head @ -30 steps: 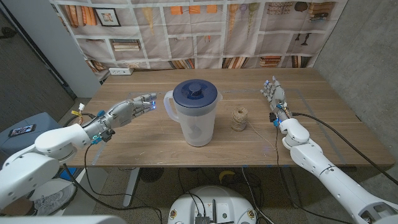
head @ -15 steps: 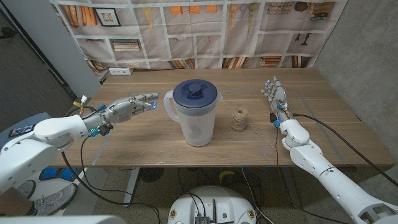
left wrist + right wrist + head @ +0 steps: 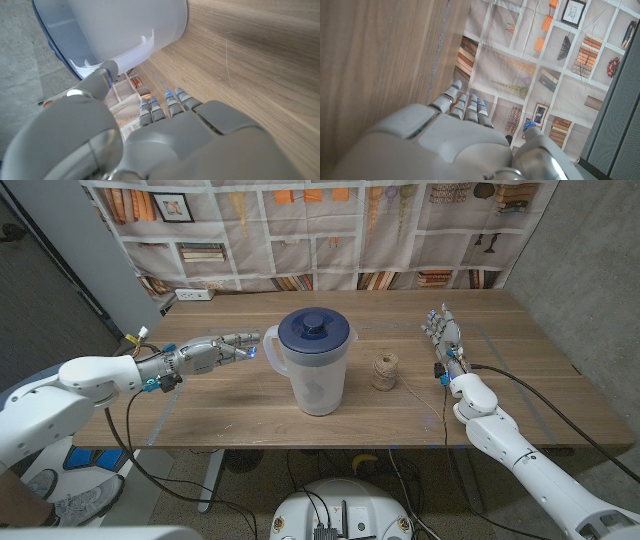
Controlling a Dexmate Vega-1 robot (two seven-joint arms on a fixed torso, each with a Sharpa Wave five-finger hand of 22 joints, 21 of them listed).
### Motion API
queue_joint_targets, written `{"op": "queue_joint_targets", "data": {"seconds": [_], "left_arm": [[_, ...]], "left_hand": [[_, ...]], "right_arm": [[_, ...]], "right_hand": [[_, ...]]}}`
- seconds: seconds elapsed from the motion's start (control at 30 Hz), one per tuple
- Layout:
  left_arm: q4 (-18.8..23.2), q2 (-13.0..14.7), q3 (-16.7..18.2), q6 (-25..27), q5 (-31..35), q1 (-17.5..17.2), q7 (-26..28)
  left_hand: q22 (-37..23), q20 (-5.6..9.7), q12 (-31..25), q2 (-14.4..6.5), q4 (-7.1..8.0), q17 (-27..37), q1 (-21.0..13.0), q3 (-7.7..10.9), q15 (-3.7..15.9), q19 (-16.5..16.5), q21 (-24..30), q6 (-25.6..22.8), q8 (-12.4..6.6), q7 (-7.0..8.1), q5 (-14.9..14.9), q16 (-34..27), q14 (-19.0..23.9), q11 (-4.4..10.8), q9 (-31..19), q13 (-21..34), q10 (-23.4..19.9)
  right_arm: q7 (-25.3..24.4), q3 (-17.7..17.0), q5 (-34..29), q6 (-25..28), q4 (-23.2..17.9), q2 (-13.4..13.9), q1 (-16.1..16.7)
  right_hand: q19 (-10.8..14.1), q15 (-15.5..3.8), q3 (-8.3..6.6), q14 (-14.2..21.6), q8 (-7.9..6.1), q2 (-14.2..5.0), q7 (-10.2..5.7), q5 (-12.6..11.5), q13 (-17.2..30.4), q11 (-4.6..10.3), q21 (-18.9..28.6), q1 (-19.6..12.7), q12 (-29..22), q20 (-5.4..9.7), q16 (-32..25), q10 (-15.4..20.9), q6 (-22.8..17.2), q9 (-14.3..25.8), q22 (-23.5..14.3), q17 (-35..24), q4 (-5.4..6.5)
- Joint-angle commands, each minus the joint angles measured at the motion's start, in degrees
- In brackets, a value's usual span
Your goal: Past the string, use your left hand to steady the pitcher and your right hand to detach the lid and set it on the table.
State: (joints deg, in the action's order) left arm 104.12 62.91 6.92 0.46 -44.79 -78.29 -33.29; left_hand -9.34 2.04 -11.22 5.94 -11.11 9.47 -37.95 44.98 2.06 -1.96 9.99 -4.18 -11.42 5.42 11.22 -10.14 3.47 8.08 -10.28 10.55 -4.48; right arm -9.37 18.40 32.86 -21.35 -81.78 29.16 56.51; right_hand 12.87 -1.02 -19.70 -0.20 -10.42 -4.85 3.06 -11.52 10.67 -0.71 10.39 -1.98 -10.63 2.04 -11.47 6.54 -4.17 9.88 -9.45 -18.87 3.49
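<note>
A: Entry, hands first. We see the left hand (image 3: 215, 350) reaching in from the desk's left side, fingers (image 3: 244, 340) stretched out toward the pitcher (image 3: 315, 370), holding nothing. The fingertips sit just beside the pitcher's handle (image 3: 269, 346); from the head view we cannot tell whether they touch it.

B: In the left wrist view the left hand (image 3: 165, 140) shows its fingers (image 3: 165, 102) straight and close together, thumb set apart, the pitcher's (image 3: 125, 30) white wall and blue lid rim just ahead of the thumb tip. A sliver of gap seems to show there, so we log it as near, contact unconfirmed.

A: Right hand (image 3: 443, 335)?

B: It is over the desk's right part, near the far edge, fingers extended and slightly spread, nothing in it. It is well apart from the pitcher. The right wrist view agrees: right hand (image 3: 450, 140) with fingers (image 3: 465, 107) straight, thumb out to the side, bare desk (image 3: 375, 60) beside it.

A: Task items. We note the pitcher upright at the desk's (image 3: 520, 380) middle, blue lid (image 3: 314, 330) seated on top. The ball of string (image 3: 386, 370) stands just beside it on the side toward the right hand, apart from the pitcher, between pitcher and right hand.
</note>
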Motion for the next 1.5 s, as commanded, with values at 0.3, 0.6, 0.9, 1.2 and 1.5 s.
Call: {"op": "queue_joint_targets", "data": {"seconds": [0.3, 0.6, 0.9, 1.2, 1.5], "left_arm": [[-3.53, 2.01, -8.33, -1.06, -1.10, 9.22, -2.53], [-6.27, 1.41, -13.27, -1.98, -1.86, 14.43, -5.81], [-8.08, 0.92, -18.30, -1.47, -1.74, 19.81, -9.02], [-6.88, 1.82, -18.54, -2.33, -2.33, 19.28, -6.92], [-4.76, 2.51, -17.39, -3.72, -2.21, 16.71, -2.44]], "left_hand": [[-0.13, 0.31, -1.06, 2.50, 0.16, 0.25, -2.22, -1.44, 7.13, 0.31, 0.44, -3.01, -1.26, 0.77, -0.62, -0.74, 2.21, 0.88, -0.13, 0.07, -2.64], [-0.10, 0.62, -1.51, 3.03, 0.22, 0.21, -4.21, -2.25, 7.84, -1.43, 0.78, -5.13, -1.77, 0.67, -0.75, -1.04, 4.79, 1.25, -0.15, 0.07, -4.80], [-0.11, 0.90, -1.61, 3.39, 0.26, 0.20, -5.95, -3.27, 8.55, -2.87, 0.87, -7.41, -2.21, 0.53, -0.82, -1.16, 7.17, 1.45, -0.16, 0.07, -6.36], [-0.13, 1.43, -1.61, 3.67, 0.31, 0.21, -6.95, -4.33, 8.65, -4.19, 1.04, -8.35, -2.22, 0.44, -0.92, -1.18, 8.72, 1.45, -0.17, 0.08, -7.38], [-0.12, 4.09, -2.41, 3.09, 0.54, 0.20, -11.54, -7.53, 9.69, -9.81, 1.41, -15.04, -3.10, 0.87, -0.86, -1.27, 14.85, 2.99, -0.14, 0.00, -13.71]], "right_arm": [[-0.05, -0.60, 0.57, -1.10, 0.31, -0.33, 0.84], [-0.17, -0.92, 0.76, -1.29, 0.25, -0.23, 1.31], [-0.57, -1.28, 0.84, -1.65, 0.08, -0.26, 1.88], [-0.56, -1.48, 0.92, -1.92, 0.20, -0.29, 1.98], [-0.34, -1.54, 1.11, -2.21, 0.64, -0.49, 1.86]], "right_hand": [[0.11, 0.21, 0.02, 0.08, -0.21, -1.17, -0.09, -0.56, 0.00, -0.22, 0.40, 0.39, -0.31, -0.41, -0.30, 0.02, -0.14, 0.12, -0.17, -0.05, 0.40], [0.12, 0.19, 0.04, 0.11, -0.25, -1.16, -0.15, -0.57, 0.00, -0.24, 0.41, 0.41, -0.34, -0.53, -0.33, 0.06, -0.24, 0.12, -0.17, 0.04, 0.48], [0.11, 0.31, 0.03, 0.09, -0.24, -1.14, -0.09, -0.60, 0.00, -0.24, 0.41, 0.39, -0.33, -0.61, -0.34, 0.05, -0.20, 0.12, -0.18, 0.17, 0.55], [0.10, 0.32, 0.05, 0.12, -0.24, -1.12, -0.19, -0.61, 0.00, -0.18, 0.41, 0.39, -0.32, -0.67, -0.38, 0.02, -0.22, 0.12, -0.18, 0.28, 0.63], [0.15, 0.34, 0.09, 0.10, -0.27, -1.11, -0.14, -0.62, 0.00, -0.20, 0.43, 0.43, -0.34, -0.76, -0.42, 0.05, -0.30, 0.12, -0.18, 0.36, 0.74]]}}
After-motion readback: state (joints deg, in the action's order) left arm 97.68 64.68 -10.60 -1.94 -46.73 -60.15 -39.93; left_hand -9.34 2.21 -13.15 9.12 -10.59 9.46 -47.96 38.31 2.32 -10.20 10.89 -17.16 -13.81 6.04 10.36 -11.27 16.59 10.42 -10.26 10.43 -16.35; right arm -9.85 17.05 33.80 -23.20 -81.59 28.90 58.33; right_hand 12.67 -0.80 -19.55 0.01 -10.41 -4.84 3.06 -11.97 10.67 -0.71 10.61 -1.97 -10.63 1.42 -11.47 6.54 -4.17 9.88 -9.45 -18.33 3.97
